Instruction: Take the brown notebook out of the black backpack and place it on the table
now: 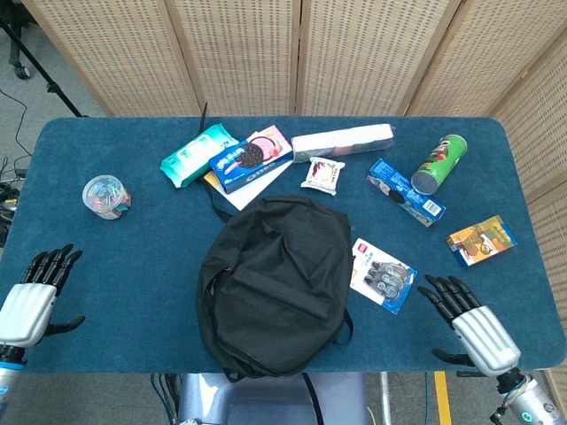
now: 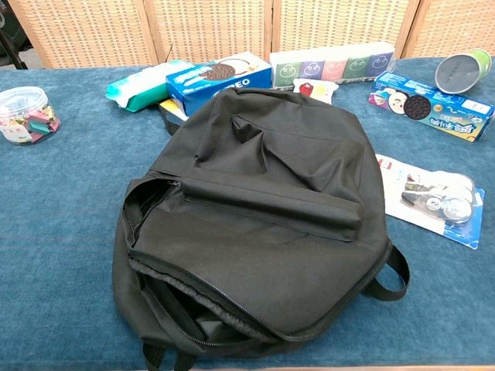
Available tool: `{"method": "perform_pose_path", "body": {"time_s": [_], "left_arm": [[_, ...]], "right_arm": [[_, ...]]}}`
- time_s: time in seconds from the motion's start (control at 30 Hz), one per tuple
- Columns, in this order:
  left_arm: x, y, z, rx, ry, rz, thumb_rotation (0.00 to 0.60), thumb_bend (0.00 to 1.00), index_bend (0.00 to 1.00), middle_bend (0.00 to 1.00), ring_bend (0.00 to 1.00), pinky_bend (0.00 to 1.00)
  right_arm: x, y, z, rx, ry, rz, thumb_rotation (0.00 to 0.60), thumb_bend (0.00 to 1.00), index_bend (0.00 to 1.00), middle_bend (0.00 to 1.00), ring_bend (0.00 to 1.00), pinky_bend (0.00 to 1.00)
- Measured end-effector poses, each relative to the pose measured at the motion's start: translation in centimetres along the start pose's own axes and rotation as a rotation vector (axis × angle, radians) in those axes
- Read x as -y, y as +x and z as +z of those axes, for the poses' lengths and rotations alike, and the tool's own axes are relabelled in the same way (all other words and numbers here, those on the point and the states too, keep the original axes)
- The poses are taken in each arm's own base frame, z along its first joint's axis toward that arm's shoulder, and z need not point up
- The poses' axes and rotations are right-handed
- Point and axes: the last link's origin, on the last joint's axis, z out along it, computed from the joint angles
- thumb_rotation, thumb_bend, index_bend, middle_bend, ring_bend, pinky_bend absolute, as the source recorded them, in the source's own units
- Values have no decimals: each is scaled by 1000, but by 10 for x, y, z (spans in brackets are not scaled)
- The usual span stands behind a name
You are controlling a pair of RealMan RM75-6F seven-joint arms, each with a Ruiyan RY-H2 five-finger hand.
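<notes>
The black backpack lies flat in the middle of the blue table, its unzipped mouth facing the near edge. No brown notebook shows; the inside is dark. My left hand hovers open at the near left corner, fingers spread. At the near right, my right hand is open too, well apart from the bag. Neither hand shows in the chest view.
Behind the bag lie a wipes pack, an Oreo box, a long tissue pack and a snack bag. A clip jar stands left. Right: cookie box, green can, carded pack, orange packet.
</notes>
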Motion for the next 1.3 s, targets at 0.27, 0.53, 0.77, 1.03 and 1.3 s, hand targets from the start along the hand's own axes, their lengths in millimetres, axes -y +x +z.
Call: {"method": "perform_pose_path", "body": {"time_s": [0.27, 0.53, 0.77, 1.03, 1.3], "left_arm": [[8, -1, 3, 12, 39, -4, 600, 0, 0, 0, 0, 0], [10, -1, 4, 18, 47, -8, 600, 0, 0, 0, 0, 0], [13, -2, 6, 31, 61, 0, 600, 0, 0, 0, 0, 0], [15, 0, 6, 28, 68, -6, 600, 0, 0, 0, 0, 0], [18, 2, 7, 26, 79, -21, 600, 0, 0, 0, 0, 0]], "right_arm": [[34, -17, 47, 137, 237, 19, 600, 0, 5, 0, 0, 0], [86, -43, 88, 240, 405, 40, 600, 0, 38, 18, 0, 0], [128, -62, 107, 305, 474, 101, 600, 0, 47, 42, 0, 0], [162, -82, 132, 305, 496, 145, 600, 31, 71, 128, 6, 0], [174, -91, 150, 194, 483, 153, 600, 339, 290, 415, 269, 165]]}}
